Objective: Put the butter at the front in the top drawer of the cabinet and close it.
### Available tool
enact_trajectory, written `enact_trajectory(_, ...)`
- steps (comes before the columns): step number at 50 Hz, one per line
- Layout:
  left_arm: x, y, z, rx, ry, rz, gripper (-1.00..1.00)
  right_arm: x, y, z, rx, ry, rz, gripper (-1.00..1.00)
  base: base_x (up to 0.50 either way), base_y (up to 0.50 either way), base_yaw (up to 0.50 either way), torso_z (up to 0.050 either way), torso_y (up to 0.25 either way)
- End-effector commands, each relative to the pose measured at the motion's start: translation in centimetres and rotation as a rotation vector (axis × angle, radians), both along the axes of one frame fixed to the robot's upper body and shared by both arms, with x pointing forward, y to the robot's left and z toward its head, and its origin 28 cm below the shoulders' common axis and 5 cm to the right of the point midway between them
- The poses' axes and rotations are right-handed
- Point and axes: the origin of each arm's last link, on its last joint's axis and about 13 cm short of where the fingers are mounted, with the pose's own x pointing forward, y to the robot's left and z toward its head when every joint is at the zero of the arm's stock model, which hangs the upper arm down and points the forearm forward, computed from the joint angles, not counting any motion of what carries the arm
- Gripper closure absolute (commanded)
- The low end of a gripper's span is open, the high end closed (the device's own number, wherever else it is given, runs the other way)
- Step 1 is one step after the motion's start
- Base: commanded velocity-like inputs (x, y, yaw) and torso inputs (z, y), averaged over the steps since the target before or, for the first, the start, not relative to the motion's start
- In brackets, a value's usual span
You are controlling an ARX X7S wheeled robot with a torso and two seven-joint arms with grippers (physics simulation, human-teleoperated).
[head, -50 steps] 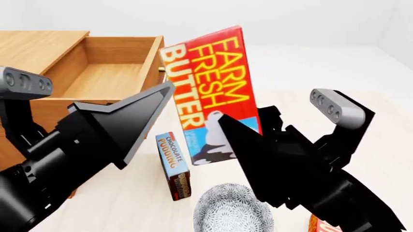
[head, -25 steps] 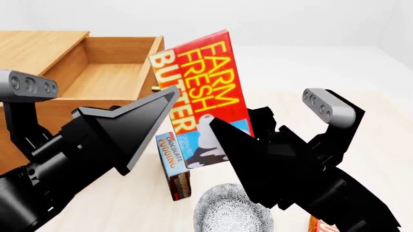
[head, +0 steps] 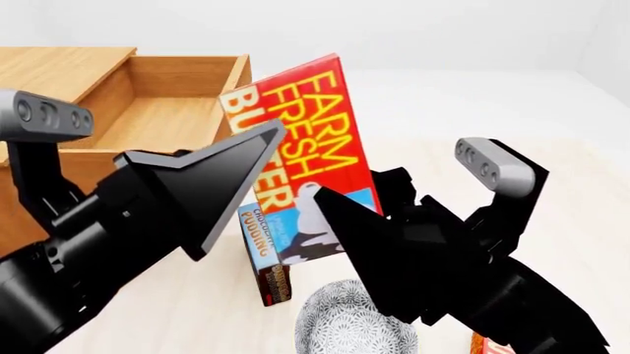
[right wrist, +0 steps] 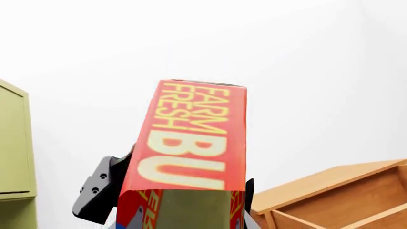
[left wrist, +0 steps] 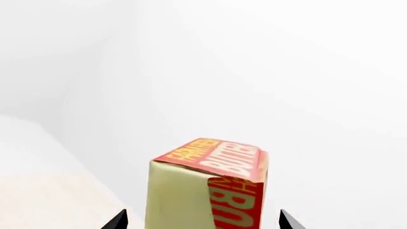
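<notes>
The butter [head: 300, 158] hangs in the air between both arms, long axis leaning up and left toward the open top drawer [head: 158, 118] at far left; whether either arm's jaws clamp it I cannot tell.

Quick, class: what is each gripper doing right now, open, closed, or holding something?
Left gripper: beside the butter; grip cannot be told.
Right gripper: closed on the butter, lifted near the open top drawer.
</notes>
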Motion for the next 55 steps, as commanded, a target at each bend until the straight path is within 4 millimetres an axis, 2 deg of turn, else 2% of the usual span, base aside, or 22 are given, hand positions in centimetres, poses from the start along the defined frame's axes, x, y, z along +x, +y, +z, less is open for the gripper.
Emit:
enact_trajectory(1,0.3,-0.2,0.4,0.001,-0.013,-0.011,-1.0,0.1,0.2,0.6,0.028,-0.024,0.028,1.0,0.0,0.0,0.0,0.0,0.0)
enact_trajectory(22,0.5,-0.3,0.4,-0.003,-0.019,-0.026,-1.0,-0.2,0.4,0.4,0.022,-0.021,0.048,1.0,0.0,0.0,0.0,0.0,0.0)
enact_trajectory(23,0.5,-0.3,0.4,-0.005,-0.018,-0.026,1.0,-0.2,0.4,0.5,0.022,-0.022,0.048,1.0,0.0,0.0,0.0,0.0,0.0)
enact_trajectory(42,0.5,-0.1,0.5,-0.03,-0.016,-0.013,1.0,0.6,0.9,0.6,0.017,-0.025,0.031,1.0,0.0,0.0,0.0,0.001,0.001)
enact_trajectory(43,0.5,-0.1,0.5,-0.032,-0.017,-0.009,1.0,0.4,0.8,0.6,0.016,-0.026,0.025,-1.0,0.0,0.0,0.0,0.0,0.0)
enact_trajectory(55,0.4,0.2,1.0,-0.042,-0.028,0.016,1.0,0.0,0.2,0.6,0.008,-0.024,0.002,-1.0,0.0,0.0,0.0,0.001,0.001)
